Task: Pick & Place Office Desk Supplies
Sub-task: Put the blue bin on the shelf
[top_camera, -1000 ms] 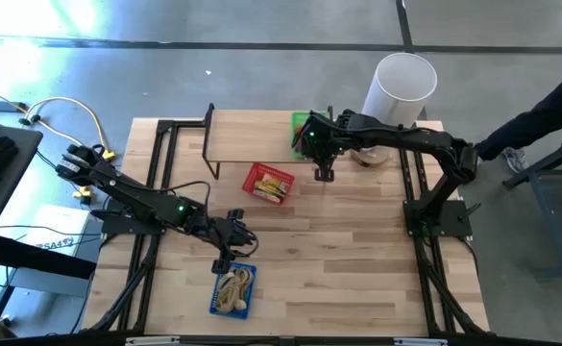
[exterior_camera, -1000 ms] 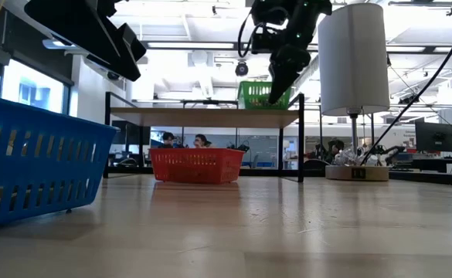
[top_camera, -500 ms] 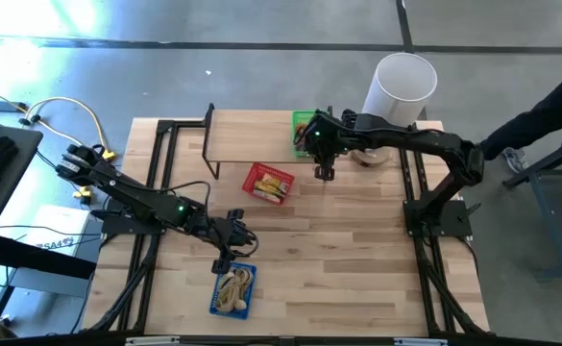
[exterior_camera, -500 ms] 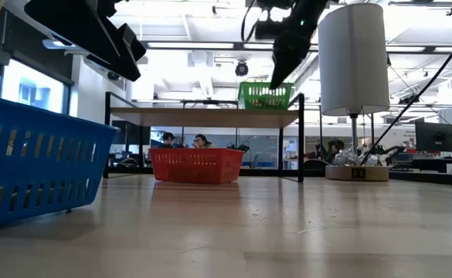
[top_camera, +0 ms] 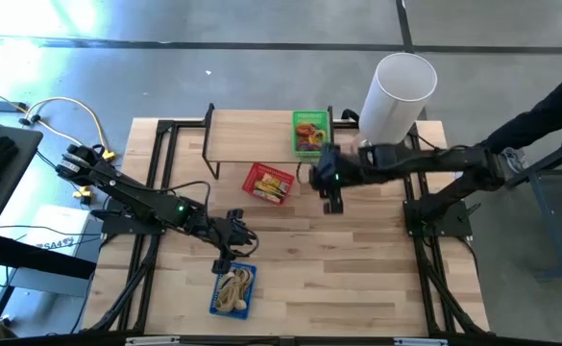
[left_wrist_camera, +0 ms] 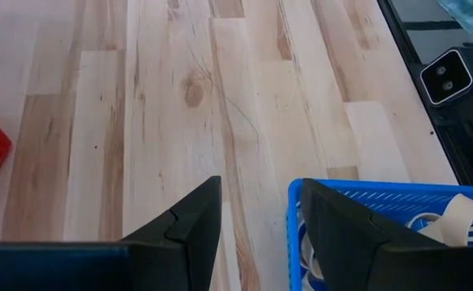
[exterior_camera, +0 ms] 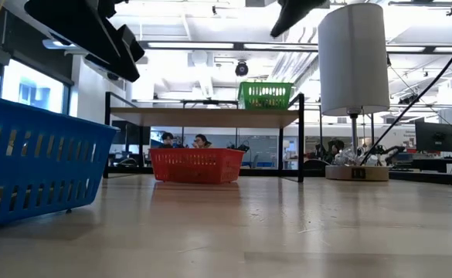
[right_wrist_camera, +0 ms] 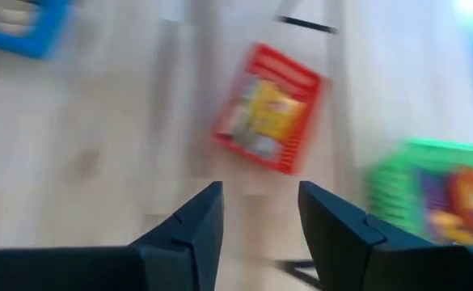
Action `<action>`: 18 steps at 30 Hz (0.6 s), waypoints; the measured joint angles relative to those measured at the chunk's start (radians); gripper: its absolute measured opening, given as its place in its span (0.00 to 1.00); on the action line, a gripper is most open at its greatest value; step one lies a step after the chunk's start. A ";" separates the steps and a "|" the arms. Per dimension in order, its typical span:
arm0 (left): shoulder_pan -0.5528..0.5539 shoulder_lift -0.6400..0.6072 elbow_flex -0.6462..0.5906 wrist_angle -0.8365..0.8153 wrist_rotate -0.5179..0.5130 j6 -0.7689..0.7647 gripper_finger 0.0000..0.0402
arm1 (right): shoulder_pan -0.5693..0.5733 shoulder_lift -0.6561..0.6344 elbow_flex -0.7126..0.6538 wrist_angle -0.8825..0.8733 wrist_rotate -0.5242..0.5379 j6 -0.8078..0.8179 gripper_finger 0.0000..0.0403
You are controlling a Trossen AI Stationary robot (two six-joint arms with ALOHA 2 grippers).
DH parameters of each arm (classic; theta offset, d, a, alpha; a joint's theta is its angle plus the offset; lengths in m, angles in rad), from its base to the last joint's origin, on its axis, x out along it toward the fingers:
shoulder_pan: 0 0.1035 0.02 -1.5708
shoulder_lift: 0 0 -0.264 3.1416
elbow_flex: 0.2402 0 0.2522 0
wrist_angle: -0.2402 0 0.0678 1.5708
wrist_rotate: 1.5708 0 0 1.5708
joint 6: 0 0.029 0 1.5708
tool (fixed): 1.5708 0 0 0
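Pulling back from the green basket [top_camera: 309, 132] on the raised shelf [top_camera: 250, 135], right gripper [top_camera: 333, 204] now over bare table, fingers parted and empty after being closed a second ago — likely a drop just made. Showing coloured loops [top_camera: 308, 131] in green, yellow blocks [top_camera: 271, 185] in the red basket [top_camera: 268, 183], tan bands [top_camera: 232, 288] in the blue basket [top_camera: 233, 290]. Hovering beside blue, left gripper [top_camera: 225, 261] standing partly spread, carrying nothing.
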 joint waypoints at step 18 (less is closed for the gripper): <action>-0.242 0.000 0.089 -0.067 -0.177 -0.033 0.41 | 0.347 0.095 -0.002 0.035 -0.129 0.269 0.37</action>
